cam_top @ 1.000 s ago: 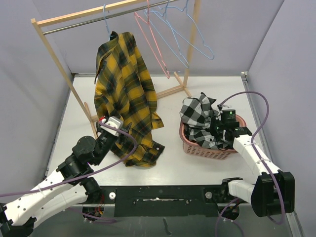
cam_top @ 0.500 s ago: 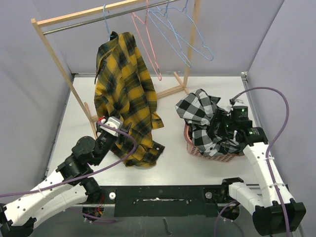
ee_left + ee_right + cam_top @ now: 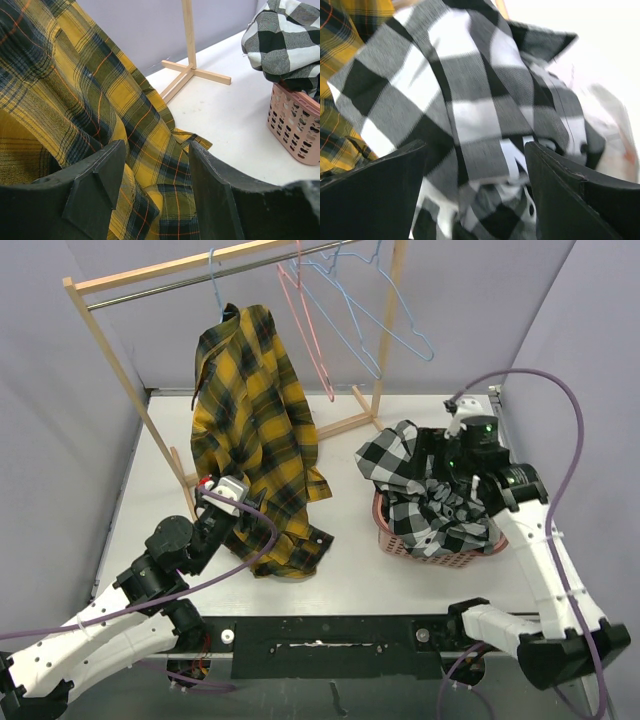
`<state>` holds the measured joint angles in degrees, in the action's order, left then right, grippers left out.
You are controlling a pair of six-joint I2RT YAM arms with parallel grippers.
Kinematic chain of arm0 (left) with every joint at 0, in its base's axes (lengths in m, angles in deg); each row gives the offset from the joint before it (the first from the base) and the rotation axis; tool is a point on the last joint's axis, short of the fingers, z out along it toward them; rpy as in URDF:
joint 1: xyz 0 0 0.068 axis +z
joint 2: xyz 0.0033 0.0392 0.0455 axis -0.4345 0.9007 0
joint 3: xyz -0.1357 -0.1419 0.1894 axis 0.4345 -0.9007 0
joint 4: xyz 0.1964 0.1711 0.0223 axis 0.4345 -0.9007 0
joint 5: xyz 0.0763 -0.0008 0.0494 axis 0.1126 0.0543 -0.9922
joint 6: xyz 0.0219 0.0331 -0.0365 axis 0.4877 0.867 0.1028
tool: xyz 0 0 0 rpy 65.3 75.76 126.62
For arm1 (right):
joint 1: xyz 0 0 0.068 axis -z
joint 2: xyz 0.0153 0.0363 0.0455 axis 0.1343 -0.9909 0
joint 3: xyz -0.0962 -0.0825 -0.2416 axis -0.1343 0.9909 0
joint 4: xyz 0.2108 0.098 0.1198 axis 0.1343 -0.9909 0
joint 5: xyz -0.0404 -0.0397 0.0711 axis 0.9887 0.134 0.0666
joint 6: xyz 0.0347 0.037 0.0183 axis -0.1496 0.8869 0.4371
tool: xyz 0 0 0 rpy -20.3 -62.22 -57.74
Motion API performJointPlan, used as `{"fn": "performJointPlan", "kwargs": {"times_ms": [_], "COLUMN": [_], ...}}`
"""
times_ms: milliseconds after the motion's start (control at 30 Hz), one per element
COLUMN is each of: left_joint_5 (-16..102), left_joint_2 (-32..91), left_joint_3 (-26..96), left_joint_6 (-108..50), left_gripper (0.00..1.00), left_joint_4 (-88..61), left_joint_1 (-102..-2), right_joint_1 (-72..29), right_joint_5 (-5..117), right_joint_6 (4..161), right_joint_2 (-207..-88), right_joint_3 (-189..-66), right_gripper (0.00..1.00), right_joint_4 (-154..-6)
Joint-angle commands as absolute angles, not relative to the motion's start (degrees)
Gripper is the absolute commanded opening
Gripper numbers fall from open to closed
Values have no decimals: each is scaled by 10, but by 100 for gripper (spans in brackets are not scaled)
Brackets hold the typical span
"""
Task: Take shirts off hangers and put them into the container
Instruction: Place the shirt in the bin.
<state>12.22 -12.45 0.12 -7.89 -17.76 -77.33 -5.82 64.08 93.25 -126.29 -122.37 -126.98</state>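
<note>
The black-and-white check shirt (image 3: 410,480) is lying heaped in the pink slotted plastic laundry basket (image 3: 430,545), bulging high and spilling over its left rim, so it is risking sliding out onto the white table (image 3: 350,540) if a retreating finger snags a fold. The right gripper (image 3: 475,150) is hovering just above it with fingers spread wide, clasping nothing. The yellow-and-black plaid shirt (image 3: 255,440) is hanging from a light blue wire hanger (image 3: 215,280) on the wooden rack (image 3: 120,360), its hem pooling on the table. The left gripper (image 3: 155,150) is sitting at its middle, fingers apart with cloth showing in the gap but not pinched. A downward tug there is likely to be dragging hanger and rack along rather than freeing the shoulders. The check shirt is covering whatever lies beneath it, the right wrist view is blurring at its right side, and the basket's far rim is hiding behind the arm
</note>
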Motion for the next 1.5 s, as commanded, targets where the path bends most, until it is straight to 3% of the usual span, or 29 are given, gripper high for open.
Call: {"fn": "performJointPlan", "kwargs": {"times_ms": [0,267,633,733,833,867,933,1133,1467], "left_joint_5": [118,115,111,113,113,113,113,118,124], "left_joint_2": [-129,-130,-125,-124,-122,-122,-123,-123,-119], "left_joint_3": [21,20,18,17,18,18,18,19,20], "left_joint_6": [-82,-79,-76,-77,-77,-77,-77,-81,-84], "left_gripper": [52,52,52,52,52,52,52,52,52], "left_joint_4": [-156,-153,-150,-150,-150,-150,-150,-151,-154], "left_joint_1": [-770,-770,-769,-768,-769,-769,-768,-768,-768], "right_joint_1": [-96,-100,-98,-97,-98,-98,-99,-96,-99], "right_joint_5": [674,705,589,565,574,591,633,732,665], "right_joint_6": [887,840,822,815,812,816,829,866,914], "right_joint_2": [-1340,-1428,-1478,-1472,-1451,-1440,-1409,-1328,-1240], "right_joint_3": [-1283,-1363,-1383,-1381,-1379,-1376,-1367,-1316,-1149], "right_gripper": [81,84,82,68,20,10,0,0,0], "right_joint_4": [-1213,-1162,-1128,-1140,-1167,-1180,-1205,-1301,-1327]}}
